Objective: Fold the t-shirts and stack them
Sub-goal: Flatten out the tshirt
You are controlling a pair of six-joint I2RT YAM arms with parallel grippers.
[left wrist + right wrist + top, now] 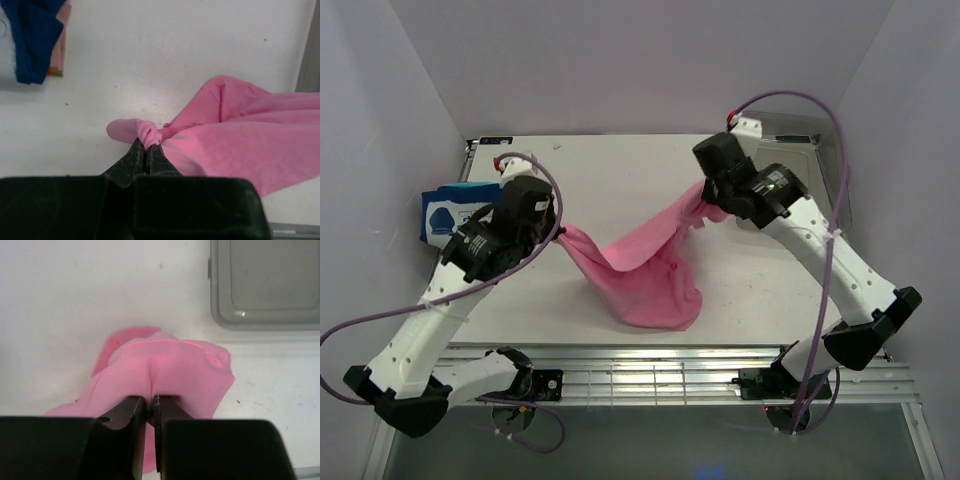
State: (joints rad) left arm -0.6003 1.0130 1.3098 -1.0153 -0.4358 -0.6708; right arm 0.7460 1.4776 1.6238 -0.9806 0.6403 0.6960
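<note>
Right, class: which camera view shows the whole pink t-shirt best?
The top external view: the pink t-shirt shows whole, both held ends and middle. The left wrist view shows just the end pinched by the left gripper; the right wrist view, just the end in the right gripper.

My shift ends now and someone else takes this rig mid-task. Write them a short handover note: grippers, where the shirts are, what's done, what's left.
Left gripper: shut on a bunched edge of the pink t-shirt.
Right gripper: shut on its opposite end.
Shirt: slung between them, unfolded, middle sagging onto the table.
Folded stack, blue tee on top: table's left edge.
Done: other tees folded and stacked.
Left: flatten and fold the pink one, add it to the stack.
</note>
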